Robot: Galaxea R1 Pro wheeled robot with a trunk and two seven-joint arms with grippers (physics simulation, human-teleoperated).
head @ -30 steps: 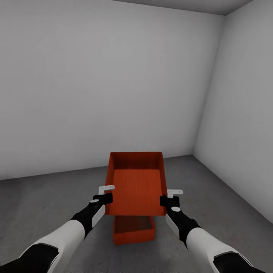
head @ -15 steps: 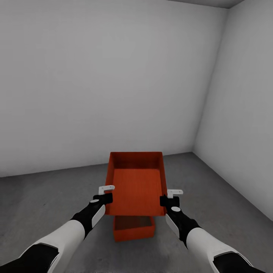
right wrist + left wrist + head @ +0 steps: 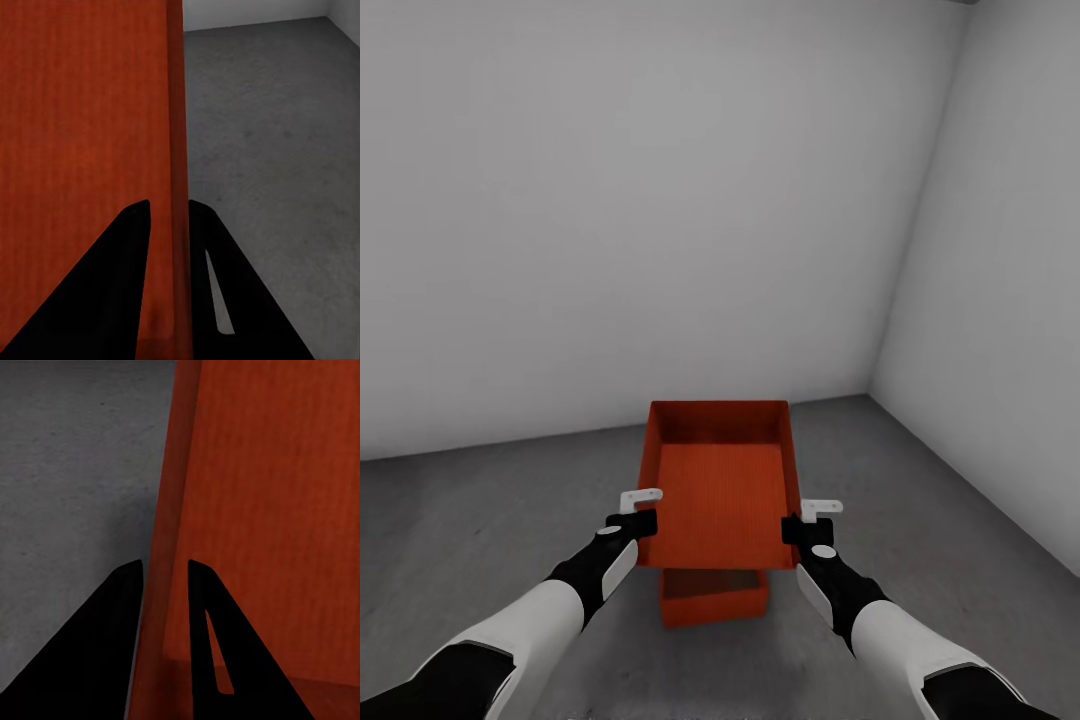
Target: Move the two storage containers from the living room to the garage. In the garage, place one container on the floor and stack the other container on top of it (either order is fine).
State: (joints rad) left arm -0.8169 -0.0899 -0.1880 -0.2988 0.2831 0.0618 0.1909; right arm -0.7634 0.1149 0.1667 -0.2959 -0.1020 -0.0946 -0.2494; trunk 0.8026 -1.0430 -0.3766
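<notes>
Here, a plain red-orange rectangular open-topped storage container (image 3: 722, 490) hangs in the air, carried level between both arms. Directly beneath it, a second identical red-orange container (image 3: 714, 597) sits on the dark grey mottled concrete floor (image 3: 480, 520) (its far part hidden under the carried one). The left gripper (image 3: 643, 514) has its fingers (image 3: 124, 607) clamped on the carried container's left wall; the right gripper (image 3: 807, 521) pinches the right wall likewise. Beyond the carried container stand bare white walls (image 3: 660, 200).
</notes>
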